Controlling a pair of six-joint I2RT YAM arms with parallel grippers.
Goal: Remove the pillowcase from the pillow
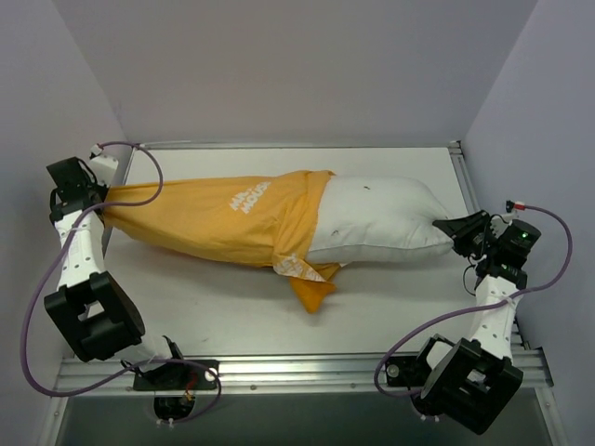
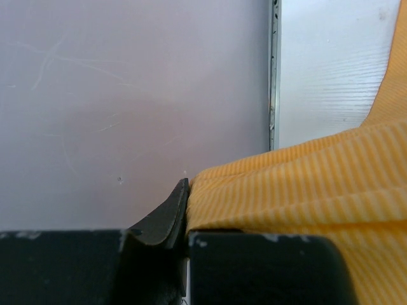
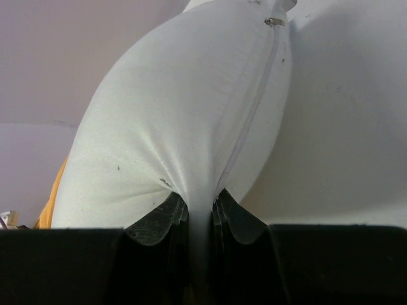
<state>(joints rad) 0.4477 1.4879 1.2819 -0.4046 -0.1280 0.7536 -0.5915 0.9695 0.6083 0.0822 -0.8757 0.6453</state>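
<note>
Roughly halfway through the stripping, judging by the layout. Stretched lengthwise across the white table (image 1: 372, 299): the orange-yellow pillowcase (image 1: 214, 218) on the left, covering only the left part of the white pillow (image 1: 381, 223), with the pillow's right half bare. Bunched and folded back at the cover's open mouth, with a loose flap (image 1: 311, 290) spilling toward the near edge.

At the left gripper (image 1: 98, 198): clamped on the far-left end of the pillowcase, closed down to the thickness of the striped cloth, with only one finger (image 2: 166, 219) plainly visible in the wrist view. At the right gripper (image 3: 202, 206): shut almost flat on a thin pinch of the pillow's right end, just beside the zipper seam (image 3: 254, 108), with tight creases fanning out from the pads.

Weakest at the right. Holds only a small fold of the shell, so could slide free under a hard pull and then get dragged leftward inside the cover. Could also strain the seam so close to the zipper.

Next weakest at the bunched mouth: likely to grip the plump filling and stall the pull there.

Some room for further travel at the left, though close to the side wall (image 1: 56, 93). Better to regrip nearer the mouth than to force it.
</note>
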